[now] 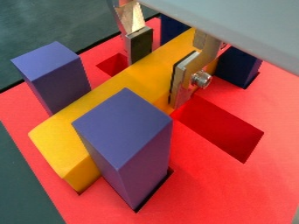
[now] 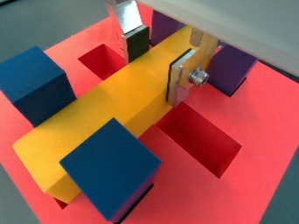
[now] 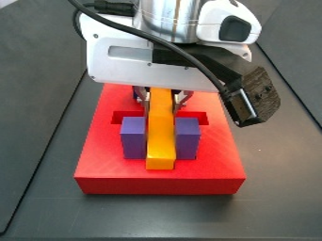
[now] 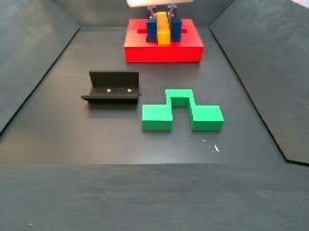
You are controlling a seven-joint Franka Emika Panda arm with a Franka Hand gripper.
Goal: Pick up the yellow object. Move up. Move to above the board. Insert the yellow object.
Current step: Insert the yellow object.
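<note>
Over the board point(image 3: 113, 169), my gripper point(image 1: 163, 63) pinches the yellow object point(image 1: 111, 114), which lies low between the posts point(image 1: 126, 140) (seemingly in its slot); pickup, lift and carry look done; release remains.

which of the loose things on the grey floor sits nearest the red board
The fixture, the dark L-shaped bracket; the green notched block lies farther from the board. The tool is over the board, fingers either side of the yellow object.

Gripper point(image 1: 160, 63) over board point(image 3: 107, 171), bar point(image 3: 160, 141) btwn posts point(image 3: 132, 137), seemingly seated in slot.
</note>
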